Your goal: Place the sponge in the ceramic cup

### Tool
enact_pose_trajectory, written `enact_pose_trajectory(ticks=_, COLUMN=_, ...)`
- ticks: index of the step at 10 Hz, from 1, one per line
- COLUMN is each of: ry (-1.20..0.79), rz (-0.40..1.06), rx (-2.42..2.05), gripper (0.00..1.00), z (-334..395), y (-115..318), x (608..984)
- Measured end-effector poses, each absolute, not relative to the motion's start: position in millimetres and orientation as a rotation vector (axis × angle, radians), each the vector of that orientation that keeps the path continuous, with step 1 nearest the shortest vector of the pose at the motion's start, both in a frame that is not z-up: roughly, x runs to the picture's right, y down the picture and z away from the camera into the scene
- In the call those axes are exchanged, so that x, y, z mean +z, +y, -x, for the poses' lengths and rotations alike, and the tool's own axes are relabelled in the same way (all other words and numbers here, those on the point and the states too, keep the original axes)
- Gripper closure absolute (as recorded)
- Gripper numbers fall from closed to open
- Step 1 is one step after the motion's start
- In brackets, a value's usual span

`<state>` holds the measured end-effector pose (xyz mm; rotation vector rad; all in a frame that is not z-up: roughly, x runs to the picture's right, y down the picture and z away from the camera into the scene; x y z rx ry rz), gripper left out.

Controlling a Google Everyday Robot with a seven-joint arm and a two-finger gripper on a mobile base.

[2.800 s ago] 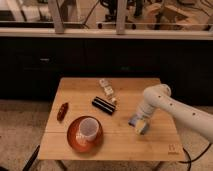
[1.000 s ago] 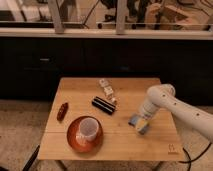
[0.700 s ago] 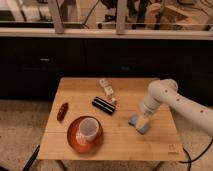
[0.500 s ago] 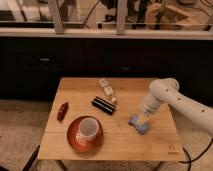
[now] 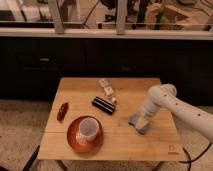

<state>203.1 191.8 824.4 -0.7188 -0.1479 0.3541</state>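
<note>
Wooden table (image 5: pixel 125 142): it carries all the items noted below.

White robot arm (image 5: pixel 176 107): it enters from the right edge of the view and bends down towards the right part of the tabletop.

Gripper (image 5: pixel 142 120): it is at the end of the arm, low over the table's right part and directly upon the sponge. Whether it is spread or closed cannot be told, nor whether it grips the sponge.

Orange plate (image 5: pixel 71 141): it lies well apart from the gripper, to the left in the view and slightly nearer the front edge.

Ceramic cup (image 5: pixel 88 128): it is on the plate with its mouth showing, well apart from the gripper.

Black oblong object (image 5: pixel 103 105): it lies left of the gripper and farther back, between the gripper and the plate's side of the table.

Sponge (image 5: pixel 135 120): blue. It is under the gripper and on or just above the tabletop, not in the cup.

Red object (image 5: pixel 62 111): it is at the far left edge, farthest from the gripper.

Small white packets (image 5: pixel 106 86): they lie behind the black object, left of and beyond the gripper.
</note>
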Motion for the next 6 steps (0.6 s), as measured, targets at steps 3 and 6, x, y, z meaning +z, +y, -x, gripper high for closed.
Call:
enact_pose_trajectory(ticks=3, ry=-0.152, rz=0.725, rx=0.350, gripper=0.20, z=-207, y=193, x=822)
enact_pose_trajectory(ticks=6, ry=-0.186, rz=0.717, rx=0.340, gripper=0.20, z=-214, y=216, x=839)
